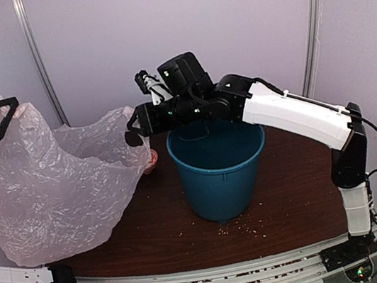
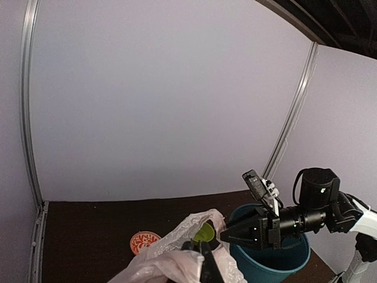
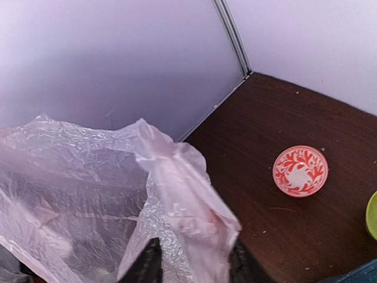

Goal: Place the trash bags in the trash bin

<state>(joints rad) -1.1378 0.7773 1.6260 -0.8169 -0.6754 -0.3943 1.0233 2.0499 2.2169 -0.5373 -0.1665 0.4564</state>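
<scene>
The pale-pink trash bag [image 1: 52,185] hangs spread out between my two grippers at the left, with its bottom on the table. My left gripper [image 1: 9,106] is shut on its upper left handle, high at the left edge. In the left wrist view my left gripper [image 2: 203,259] pinches the bag [image 2: 171,262]. My right gripper [image 1: 132,132] is closing on the bag's right corner just left of the trash bin [image 1: 218,172]. In the right wrist view a fold of the bag [image 3: 88,177] sits between the jaws of my right gripper [image 3: 195,262], their tips showing on either side. The teal bin stands upright and empty.
A small red-patterned bowl [image 1: 150,163] sits on the brown table between the bag and the bin. It also shows in the right wrist view [image 3: 300,171]. A lime-green bowl [image 2: 205,233] lies behind the bag. Crumbs [image 1: 242,228] lie in front of the bin. Walls close in behind and on both sides.
</scene>
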